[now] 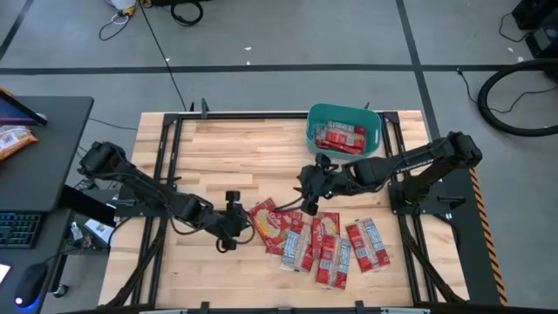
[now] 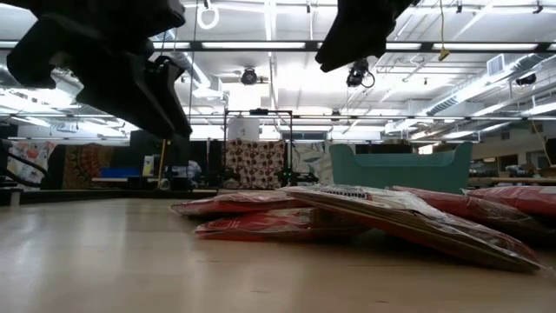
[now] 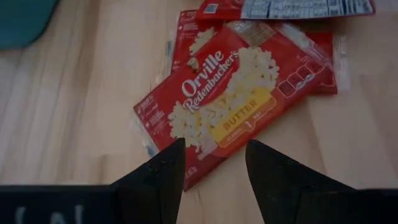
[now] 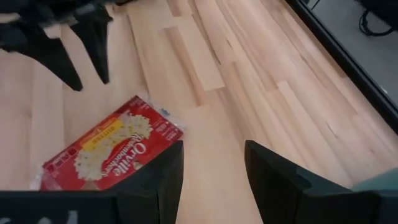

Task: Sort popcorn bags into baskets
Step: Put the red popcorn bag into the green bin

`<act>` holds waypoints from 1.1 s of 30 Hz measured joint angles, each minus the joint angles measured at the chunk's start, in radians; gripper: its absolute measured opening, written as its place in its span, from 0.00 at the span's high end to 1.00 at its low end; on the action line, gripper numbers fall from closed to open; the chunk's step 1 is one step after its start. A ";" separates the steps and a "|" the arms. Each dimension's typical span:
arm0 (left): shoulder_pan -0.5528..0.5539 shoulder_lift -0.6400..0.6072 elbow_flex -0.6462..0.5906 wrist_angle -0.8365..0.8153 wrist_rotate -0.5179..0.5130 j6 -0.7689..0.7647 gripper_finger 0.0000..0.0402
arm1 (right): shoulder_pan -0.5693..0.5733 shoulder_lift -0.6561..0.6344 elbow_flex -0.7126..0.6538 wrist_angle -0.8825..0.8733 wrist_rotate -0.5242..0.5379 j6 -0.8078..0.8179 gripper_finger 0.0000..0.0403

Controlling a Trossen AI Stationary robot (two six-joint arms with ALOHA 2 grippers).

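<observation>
Several red popcorn bags lie flat in an overlapping pile on the near middle of the table; the low view shows the popcorn bags stacked on each other. More red bags lie inside the teal basket at the far edge. My left gripper hovers open just left of the pile's leftmost bag, its fingers either side of that bag's near corner, above it. My right gripper is open above the pile's far side, looking across the same bag.
Bare wood stretches over the table's left and far-left parts. Black frame rails run along both table sides. The basket stands behind the pile. An orange-and-white packet lies on the dark desk off the table's left.
</observation>
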 joint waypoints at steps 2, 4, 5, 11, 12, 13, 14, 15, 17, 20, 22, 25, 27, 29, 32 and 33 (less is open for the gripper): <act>0.000 0.024 0.008 -0.001 -0.004 0.039 0.57 | 0.024 0.000 0.000 0.000 0.019 0.015 0.57; 0.000 0.040 0.009 0.000 -0.005 0.079 0.57 | 0.046 0.000 0.000 -0.001 0.034 0.034 0.57; 0.000 0.045 0.009 -0.004 -0.006 0.099 0.57 | 0.056 0.000 0.000 -0.001 0.044 0.041 0.57; -0.008 0.053 0.002 -0.013 -0.016 0.229 0.57 | 0.103 0.000 0.000 -0.026 0.094 0.092 0.57; -0.009 0.053 -0.002 -0.014 -0.020 0.236 0.56 | 0.107 0.000 0.000 -0.032 0.095 0.101 0.57; -0.010 0.053 -0.007 -0.012 -0.021 0.238 0.55 | 0.112 0.000 0.000 -0.036 0.096 0.110 0.57; -0.009 0.053 -0.013 -0.002 -0.021 0.240 0.54 | 0.116 0.000 0.000 -0.039 0.098 0.119 0.57; -0.009 0.053 -0.014 0.001 -0.022 0.240 0.52 | 0.120 0.000 0.000 -0.045 0.104 0.127 0.57; -0.008 0.053 -0.014 0.006 -0.023 0.241 0.48 | 0.130 0.000 0.000 -0.059 0.123 0.145 0.57; -0.010 0.053 -0.015 0.030 -0.023 0.244 0.42 | 0.139 0.000 0.000 -0.065 0.151 0.151 0.57; -0.013 0.061 -0.015 0.047 -0.023 0.259 0.41 | 0.142 0.000 0.000 -0.064 0.155 0.161 0.57; -0.028 0.105 -0.017 0.073 -0.023 0.313 0.41 | 0.142 0.000 0.000 -0.064 0.155 0.179 0.57; -0.034 0.148 -0.016 0.129 -0.023 0.358 0.42 | 0.143 0.000 -0.003 -0.059 0.156 0.188 0.57; -0.038 0.185 -0.016 0.148 -0.029 0.397 0.43 | 0.144 -0.001 -0.014 -0.055 0.156 0.191 0.57; -0.037 0.235 -0.016 0.187 -0.084 0.430 0.44 | 0.144 -0.001 -0.036 -0.039 0.153 0.193 0.57; -0.034 0.249 -0.016 0.186 -0.102 0.440 0.45 | 0.143 -0.001 -0.045 -0.026 0.146 0.193 0.57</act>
